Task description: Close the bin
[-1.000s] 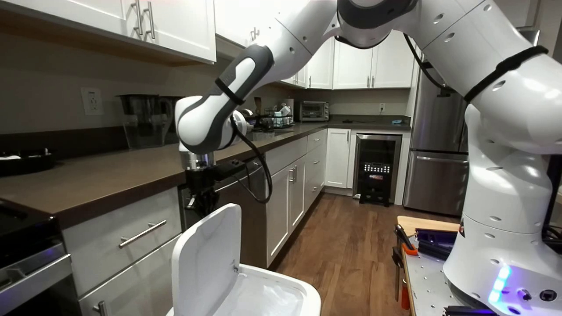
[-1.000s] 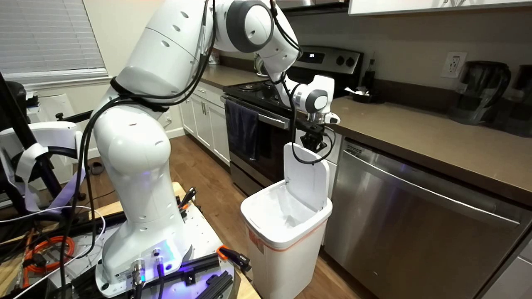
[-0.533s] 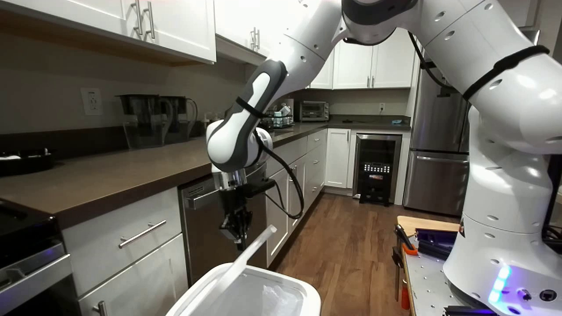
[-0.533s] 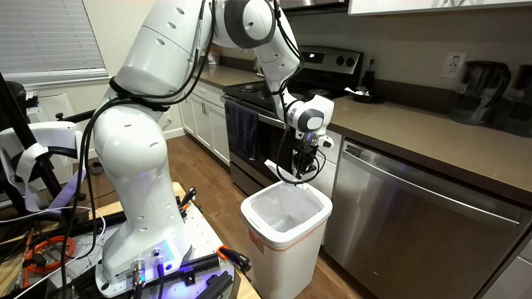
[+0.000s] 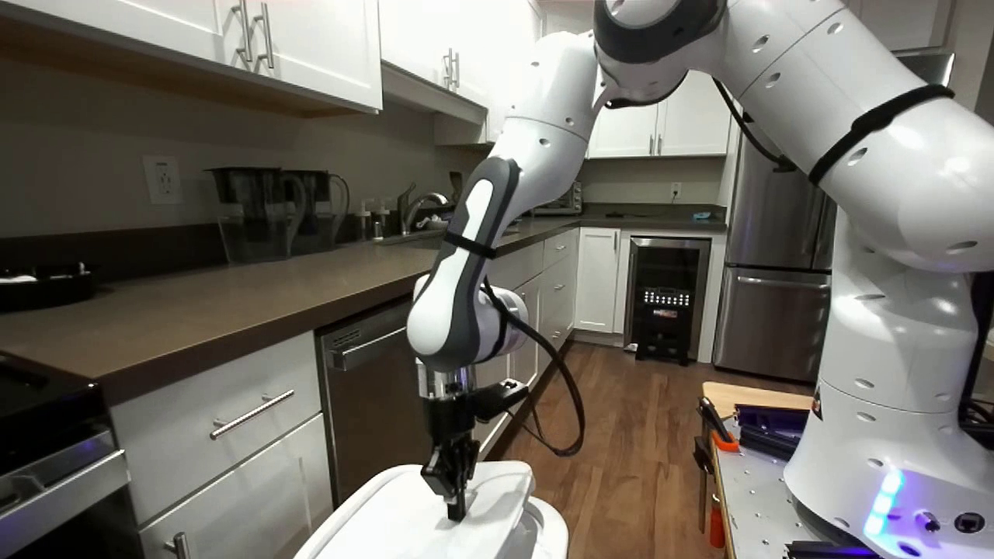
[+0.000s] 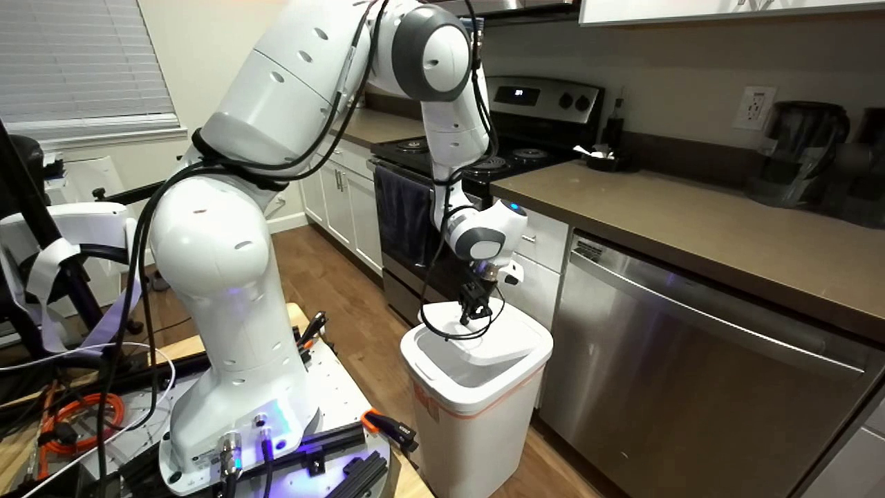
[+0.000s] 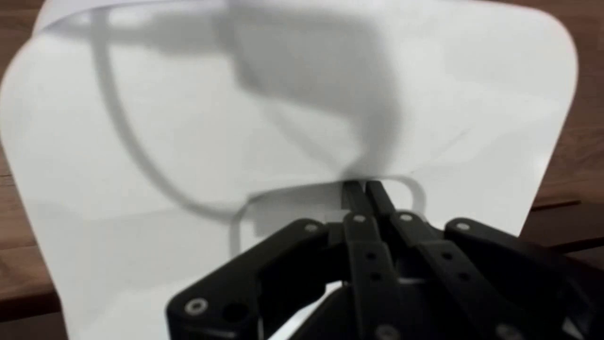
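Note:
The white waste bin [image 6: 477,436] stands on the floor between the robot and the kitchen drawers. Its rim also shows in an exterior view [image 5: 555,532]. Its white lid [image 6: 515,335] is tilted low over the opening, with a gap at the side nearer the robot base. The lid fills most of the wrist view [image 7: 165,156]. My gripper [image 5: 457,514] points down with its fingertips at the lid's top face, apparently touching it. In the wrist view the gripper [image 7: 364,183] is shut, its fingers nearly together with nothing held between them. The lid's hinge is hidden.
A steel dishwasher [image 6: 691,373] and white drawers [image 5: 225,396] stand behind the bin under the brown countertop [image 5: 233,303]. The oven [image 6: 429,228] is beside them. The robot's table [image 6: 346,387] with black rails is close to the bin. A cable loop [image 6: 456,337] hangs by the gripper.
The lid was upright a second ago, then steeply tilted, and now lies low over the opening. My gripper has moved down from behind the lid, towards the robot base, onto its top face.

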Robot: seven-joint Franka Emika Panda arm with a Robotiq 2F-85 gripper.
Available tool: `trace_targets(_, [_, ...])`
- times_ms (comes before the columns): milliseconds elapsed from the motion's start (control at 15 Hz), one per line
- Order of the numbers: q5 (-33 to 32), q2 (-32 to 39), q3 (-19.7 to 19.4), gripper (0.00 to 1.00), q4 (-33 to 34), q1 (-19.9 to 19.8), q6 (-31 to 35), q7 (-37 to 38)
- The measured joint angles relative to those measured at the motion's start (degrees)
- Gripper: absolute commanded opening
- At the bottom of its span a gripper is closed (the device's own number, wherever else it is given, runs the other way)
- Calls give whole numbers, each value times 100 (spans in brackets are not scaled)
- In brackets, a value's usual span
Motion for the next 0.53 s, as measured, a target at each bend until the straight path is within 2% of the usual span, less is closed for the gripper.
trace_targets(267, [-185, 561, 108, 7, -144, 67, 390, -114])
trace_targets(533, [-830, 708, -71, 6, -306, 410, 886, -111])
